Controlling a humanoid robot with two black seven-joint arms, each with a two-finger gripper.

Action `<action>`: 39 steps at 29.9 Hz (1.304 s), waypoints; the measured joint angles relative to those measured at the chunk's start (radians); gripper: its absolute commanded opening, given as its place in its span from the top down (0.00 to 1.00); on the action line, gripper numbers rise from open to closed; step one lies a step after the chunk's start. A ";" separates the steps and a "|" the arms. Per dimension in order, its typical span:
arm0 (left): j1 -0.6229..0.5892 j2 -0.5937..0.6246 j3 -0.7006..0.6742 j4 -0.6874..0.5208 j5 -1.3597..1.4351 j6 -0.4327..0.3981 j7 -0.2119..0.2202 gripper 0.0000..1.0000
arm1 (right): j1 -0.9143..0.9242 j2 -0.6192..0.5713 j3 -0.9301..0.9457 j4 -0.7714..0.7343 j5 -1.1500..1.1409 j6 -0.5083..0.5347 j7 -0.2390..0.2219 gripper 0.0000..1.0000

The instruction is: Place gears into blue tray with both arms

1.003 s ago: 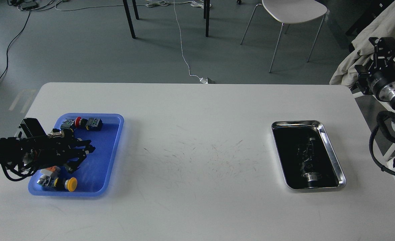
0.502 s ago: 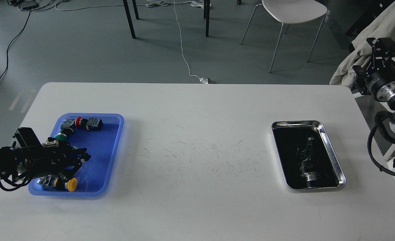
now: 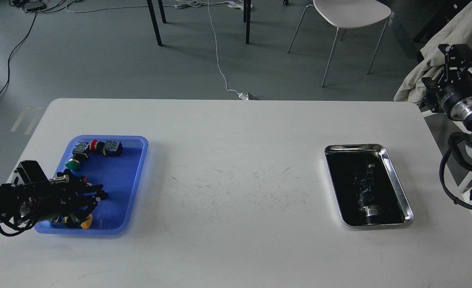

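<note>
The blue tray (image 3: 119,180) lies at the table's left. It holds coloured push-buttons: red (image 3: 93,145), green (image 3: 72,164) and yellow (image 3: 86,222). My left gripper (image 3: 96,201) hangs low over the tray's near left part, just above the yellow button. Its fingers stand apart and nothing shows between them. I cannot make out single gears; small dark pieces (image 3: 364,182) lie in the steel tray (image 3: 396,184) at the right, too dark to tell apart. Off the table's far right corner, my right gripper (image 3: 454,54) is raised, dark and seen end-on.
A silver-and-black cylinder (image 3: 370,212) rests at the near end of the steel tray. Between the two trays stretches bare white table (image 3: 236,180). Beyond the table stand a white chair (image 3: 350,16) and table legs, with cables on the floor.
My left gripper has drawn back toward the tray's near left corner and lower, uncovering the green button and partly covering the yellow one. The right arm has shifted only slightly.
</note>
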 measured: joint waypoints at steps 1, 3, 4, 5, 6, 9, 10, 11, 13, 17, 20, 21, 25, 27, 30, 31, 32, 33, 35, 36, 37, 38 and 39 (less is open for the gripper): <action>0.000 0.000 0.000 -0.002 -0.008 0.002 0.000 0.50 | 0.000 0.000 0.000 0.000 0.000 0.000 0.000 0.06; 0.000 0.000 -0.003 -0.004 -0.031 0.005 0.000 0.42 | 0.000 0.000 -0.005 0.000 0.000 0.000 0.000 0.06; 0.000 0.001 -0.004 -0.005 -0.051 0.006 0.000 0.40 | 0.000 0.000 -0.011 0.000 0.000 0.000 0.000 0.06; -0.001 0.003 -0.005 -0.006 -0.076 0.006 0.000 0.39 | 0.000 0.001 -0.015 0.000 0.000 0.000 0.000 0.06; -0.002 0.005 -0.005 -0.006 -0.097 0.006 0.000 0.39 | 0.000 0.001 -0.019 0.000 0.000 0.000 0.000 0.06; -0.003 0.009 -0.006 -0.006 -0.160 0.007 0.000 0.34 | 0.000 0.001 -0.023 0.000 0.001 0.000 0.000 0.06; -0.004 0.010 -0.006 -0.006 -0.177 0.007 0.000 0.33 | 0.000 0.001 -0.023 0.000 0.001 0.000 0.000 0.06; -0.006 0.010 -0.007 -0.006 -0.196 0.007 0.000 0.33 | 0.000 0.001 -0.023 0.000 0.001 0.000 0.000 0.06; -0.012 0.012 -0.013 -0.006 -0.250 0.003 0.000 0.31 | 0.004 0.001 -0.025 0.002 0.002 0.000 0.000 0.06; -0.023 0.030 -0.018 0.000 -0.406 -0.002 0.000 0.26 | 0.010 -0.001 -0.027 0.004 0.002 0.000 -0.007 0.06; -0.055 0.050 -0.021 0.005 -0.556 -0.007 0.000 0.22 | 0.011 -0.002 -0.028 0.011 0.000 0.006 -0.012 0.06; -0.071 0.052 -0.021 0.006 -0.616 -0.010 0.000 0.21 | 0.014 -0.002 -0.032 0.013 -0.002 0.007 -0.013 0.06; -0.126 0.056 -0.021 0.026 -0.853 -0.024 0.000 0.19 | 0.055 -0.004 -0.122 0.024 -0.010 0.020 -0.015 0.06; -0.135 0.056 -0.027 0.036 -0.952 -0.030 0.000 0.19 | 0.086 -0.008 -0.206 0.041 -0.013 0.046 -0.015 0.06; -0.150 0.055 -0.041 0.037 -1.090 -0.050 0.000 0.15 | 0.131 -0.025 -0.323 0.077 -0.014 0.078 -0.016 0.06; -0.160 0.054 -0.052 0.035 -1.136 -0.064 0.000 0.15 | 0.144 -0.032 -0.350 0.087 -0.014 0.087 -0.016 0.06; -0.166 0.053 -0.061 0.036 -1.174 -0.079 0.000 0.15 | 0.161 -0.048 -0.389 0.102 -0.015 0.100 -0.018 0.06; -0.170 0.050 -0.069 0.043 -1.209 -0.094 0.000 0.14 | 0.177 -0.058 -0.426 0.124 -0.017 0.108 -0.020 0.06; -0.176 0.045 -0.085 0.064 -1.262 -0.113 0.000 0.14 | 0.209 -0.085 -0.493 0.165 -0.027 0.125 -0.026 0.06; -0.178 0.040 -0.097 0.074 -1.287 -0.118 0.000 0.14 | 0.231 -0.100 -0.527 0.194 -0.041 0.137 -0.028 0.06; -0.178 0.034 -0.108 0.079 -1.308 -0.120 0.000 0.14 | 0.252 -0.117 -0.558 0.213 -0.060 0.156 -0.029 0.06; -0.178 0.027 -0.115 0.081 -1.322 -0.122 0.000 0.14 | 0.277 -0.136 -0.597 0.239 -0.086 0.173 -0.030 0.06; -0.179 0.020 -0.122 0.083 -1.339 -0.122 0.000 0.14 | 0.298 -0.148 -0.632 0.266 -0.119 0.194 -0.031 0.06</action>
